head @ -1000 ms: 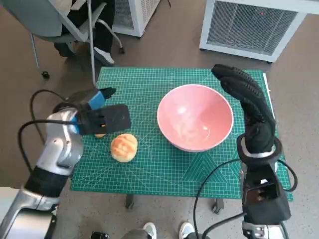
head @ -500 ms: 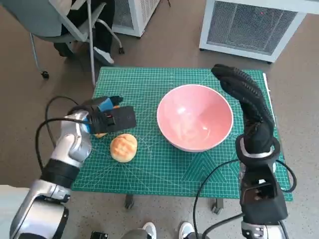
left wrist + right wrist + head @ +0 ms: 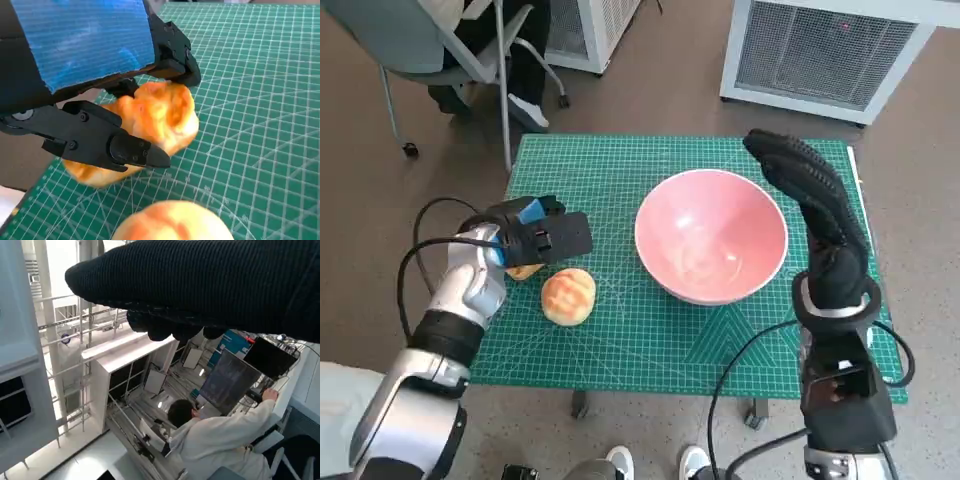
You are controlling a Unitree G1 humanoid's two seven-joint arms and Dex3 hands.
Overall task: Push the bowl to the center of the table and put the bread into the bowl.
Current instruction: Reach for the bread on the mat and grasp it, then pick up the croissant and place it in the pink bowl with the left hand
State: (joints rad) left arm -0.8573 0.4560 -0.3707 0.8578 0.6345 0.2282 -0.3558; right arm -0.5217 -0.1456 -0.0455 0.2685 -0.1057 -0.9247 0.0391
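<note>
L hand [image 3: 542, 237] sits at the near-left part of the counter [image 3: 620, 160], its black fingers [image 3: 107, 145] closed round one bread roll [image 3: 152, 117]: one finger under and in front, another over the top, roll pinched between and, as far as the wrist view shows, resting on or only just off the green mat. A 2nd roll [image 3: 568, 296] lies loose just beside those fingers, on the robot's side, not touched.

Pink bowl [image 3: 711, 236] stands well apart from the L fingers, across the mat toward the R side, roughly mid-counter, so the push looks about done. R hand [image 3: 810, 190] in its glove stands upright well above the bowl's far-right rim; fingers extended and together, holding nothing. It doesn't touch the rim.

Step in hand, as I read it: secure the roll, then carry it over to the bowl.

To do it well:
- Bread is soft; squeeze enough to hold, not crush.
- Lift straight up first so the loose roll isn't dragged or knocked.
- Clear the near rim w/ margin, stop over the bowl's middle.
- Release low so it doesn't bounce out.
- Keep the R hand up clear of the bowl; it may slide if bumped.
</note>
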